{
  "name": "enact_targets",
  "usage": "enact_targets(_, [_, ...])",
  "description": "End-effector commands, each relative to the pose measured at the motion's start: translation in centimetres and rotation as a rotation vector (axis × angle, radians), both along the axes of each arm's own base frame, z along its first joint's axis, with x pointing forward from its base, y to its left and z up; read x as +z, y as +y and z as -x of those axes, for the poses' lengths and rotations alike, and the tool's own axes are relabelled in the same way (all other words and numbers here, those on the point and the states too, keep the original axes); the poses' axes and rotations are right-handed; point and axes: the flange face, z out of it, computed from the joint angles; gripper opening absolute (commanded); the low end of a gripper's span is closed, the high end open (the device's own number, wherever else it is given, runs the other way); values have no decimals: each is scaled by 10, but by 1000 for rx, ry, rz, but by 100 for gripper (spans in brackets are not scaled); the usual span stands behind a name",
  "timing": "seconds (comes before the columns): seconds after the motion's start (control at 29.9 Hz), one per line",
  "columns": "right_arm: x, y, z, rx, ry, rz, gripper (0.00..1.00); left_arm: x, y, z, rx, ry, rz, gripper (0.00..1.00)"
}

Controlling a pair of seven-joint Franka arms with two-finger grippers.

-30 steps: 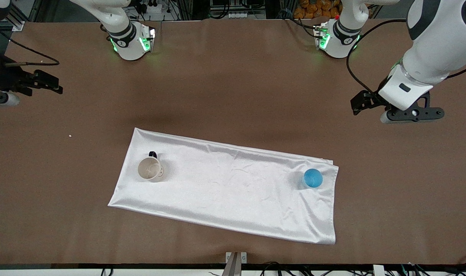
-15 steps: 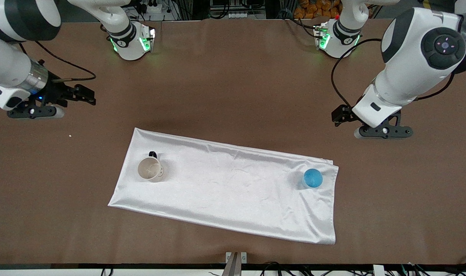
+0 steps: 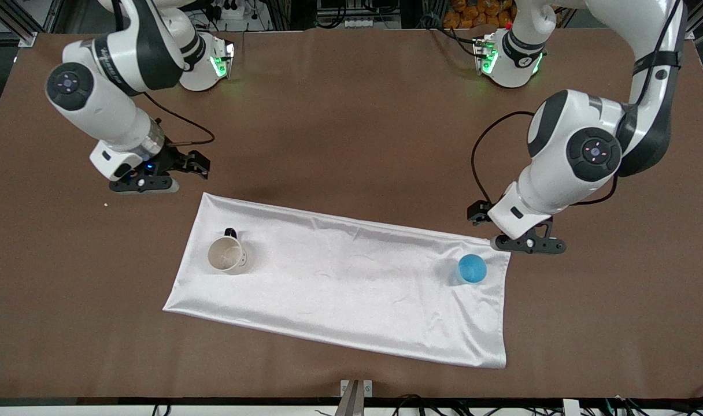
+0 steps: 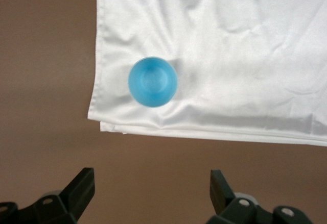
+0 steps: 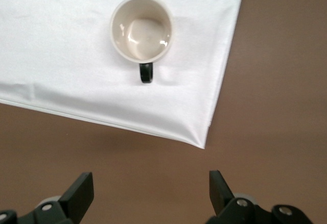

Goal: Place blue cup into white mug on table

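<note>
The blue cup [image 3: 472, 268] stands upright on the white cloth near its end toward the left arm; it also shows in the left wrist view [image 4: 152, 81]. The white mug [image 3: 227, 255] stands upright on the cloth's end toward the right arm, cream inside, empty, with its dark handle [image 5: 146, 73] toward the robots. My left gripper [image 3: 526, 244] is open and empty over bare table [image 3: 351, 144], just off the cloth's corner by the cup. My right gripper [image 3: 143, 184] is open and empty over bare table off the cloth's corner by the mug.
The white cloth [image 3: 351, 277] lies slanted across the table's middle, with wrinkles and a folded edge by the cup. A tiny white crumb [image 3: 106, 204] lies near the right gripper. A metal bracket [image 3: 356, 390] sits at the table's near edge.
Both arms have swung in from the table's ends toward the cloth: the left gripper now hovers by the cup's corner, the right gripper by the mug's corner. Cup and mug have not moved.
</note>
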Motion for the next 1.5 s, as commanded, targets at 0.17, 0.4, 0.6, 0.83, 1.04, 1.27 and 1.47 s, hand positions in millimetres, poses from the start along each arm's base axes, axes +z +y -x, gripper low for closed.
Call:
enact_targets(0.17, [-83,48,-11,-10,-40,62,100,-53,-29,-17,-58,-40,8,100])
enact_targets(0.4, [-125,58,-16,-11,-34,55,100,-96,-48,-15,-113,-41,-30,100])
enact_targets(0.6, [-148,60,-30,-11,-49,40,100,-118,-52,-17,-126,-45,-39,100])
enact_targets(0.83, [-159,63,-49,-16,-57,33,100,-138,-53,-19,-132,-53,-36,100])
enact_targets(1.04, [-170,64,-65,-22,-71,27,100,-153,-52,-19,-152,-58,-58,100])
enact_targets(1.27, [-182,49,-86,-19,-87,48,100,-159,-53,-20,-156,-62,-60,100])
enact_targets(1.47, [-187,31,-95,-20,-107,58,100,-162,-53,-21,-173,-69,-67,100])
